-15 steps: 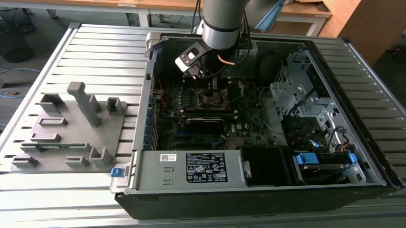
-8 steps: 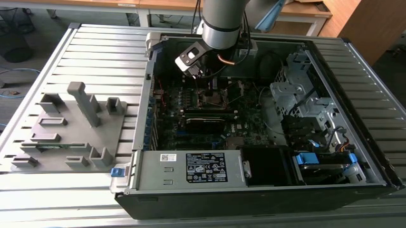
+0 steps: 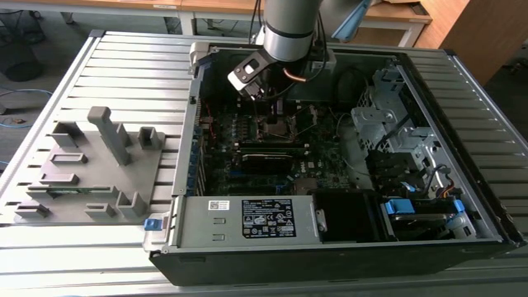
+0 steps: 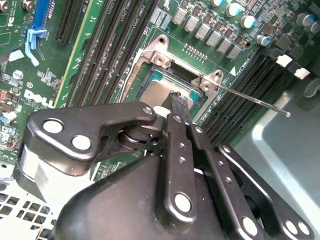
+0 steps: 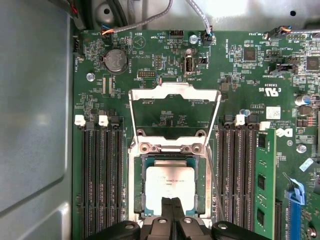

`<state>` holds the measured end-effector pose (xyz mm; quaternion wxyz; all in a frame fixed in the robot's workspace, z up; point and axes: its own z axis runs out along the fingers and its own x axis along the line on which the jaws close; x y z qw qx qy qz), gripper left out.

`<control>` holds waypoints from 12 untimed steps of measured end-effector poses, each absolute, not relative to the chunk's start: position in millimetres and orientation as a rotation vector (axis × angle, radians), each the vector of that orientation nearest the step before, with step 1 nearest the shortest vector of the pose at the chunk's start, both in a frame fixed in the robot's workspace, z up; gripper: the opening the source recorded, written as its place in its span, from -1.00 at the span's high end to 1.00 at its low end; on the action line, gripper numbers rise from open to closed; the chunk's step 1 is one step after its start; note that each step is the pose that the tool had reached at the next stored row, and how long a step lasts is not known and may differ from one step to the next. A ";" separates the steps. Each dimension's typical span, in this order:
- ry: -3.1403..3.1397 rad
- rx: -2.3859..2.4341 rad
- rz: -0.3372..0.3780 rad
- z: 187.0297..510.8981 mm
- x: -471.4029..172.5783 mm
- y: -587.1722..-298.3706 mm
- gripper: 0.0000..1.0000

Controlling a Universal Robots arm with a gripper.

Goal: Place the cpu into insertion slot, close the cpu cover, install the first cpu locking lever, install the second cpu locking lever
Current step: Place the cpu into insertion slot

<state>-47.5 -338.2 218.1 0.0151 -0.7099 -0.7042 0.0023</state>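
The cpu (image 5: 169, 181), a flat square chip with a grey metal face, lies flat in the insertion slot (image 5: 136, 186) on the green board. The cpu cover (image 5: 175, 90), a silvery frame with a cut-out centre, stands swung open beyond the socket. My gripper (image 5: 173, 204) is shut, its black fingertips pressed together right over the chip's near edge; I cannot tell whether they touch it. In the second wrist view the gripper (image 4: 178, 100) hides part of the cpu (image 4: 156, 92). A thin wire locking lever (image 4: 250, 101) sticks out free beside the socket. In the exterior view the gripper (image 3: 276, 116) hangs inside the computer case.
Long black memory slots (image 5: 102, 175) flank the socket on both sides, with a green memory stick (image 5: 264, 185) seated beyond one bank. The case walls, drive cage (image 3: 387, 130) and power supply (image 3: 247, 219) hem in the board. A grey fixture tray (image 3: 91, 167) sits at the exterior view's left.
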 end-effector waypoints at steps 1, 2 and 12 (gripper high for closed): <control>-2.191 -2.209 0.007 218.5 -47.5 -338.2 0.79; -2.191 -2.209 0.006 218.5 -47.5 -338.1 0.79; -2.201 -2.217 -0.018 219.6 -49.9 -338.5 0.79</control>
